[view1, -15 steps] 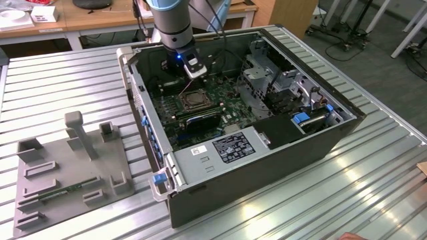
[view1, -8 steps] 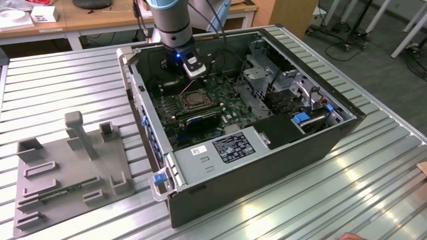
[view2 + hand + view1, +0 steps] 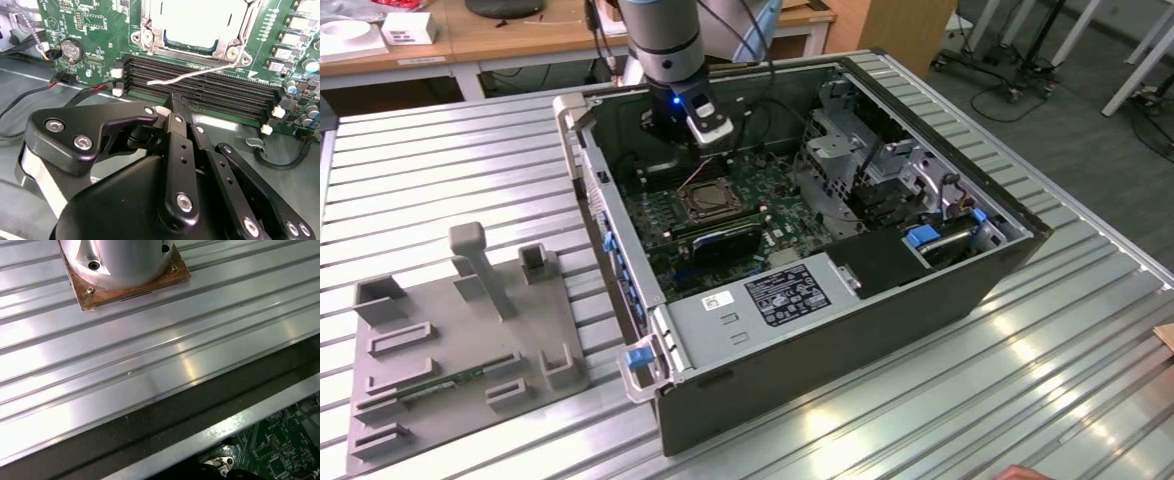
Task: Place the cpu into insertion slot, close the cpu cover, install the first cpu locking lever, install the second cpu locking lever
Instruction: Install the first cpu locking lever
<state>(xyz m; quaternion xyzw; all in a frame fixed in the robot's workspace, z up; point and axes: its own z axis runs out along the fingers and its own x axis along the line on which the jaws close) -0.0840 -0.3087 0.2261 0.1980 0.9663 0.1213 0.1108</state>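
Observation:
The cpu (image 3: 192,22) lies pale and flat in the insertion slot (image 3: 708,199) on the green motherboard (image 3: 761,215). The silvery cpu cover (image 3: 145,31) is down around it. In the second wrist view a thin wire locking lever (image 3: 200,74) stands loose, slanting across the long black memory slots (image 3: 210,92). My gripper (image 3: 176,100) has its black fingers (image 3: 175,135) pressed together with nothing between them, the tips just short of the lever's bent end. In the exterior view the gripper (image 3: 704,140) hangs inside the case, beyond the slot.
The open computer case (image 3: 854,330) lies on a ribbed metal table (image 3: 1067,380), with drive cages at the exterior view's right. A grey fixture plate (image 3: 454,340) sits at that view's left. Black and red cables (image 3: 65,85) run beside the board. The arm's base flange (image 3: 125,275) is bolted to the table.

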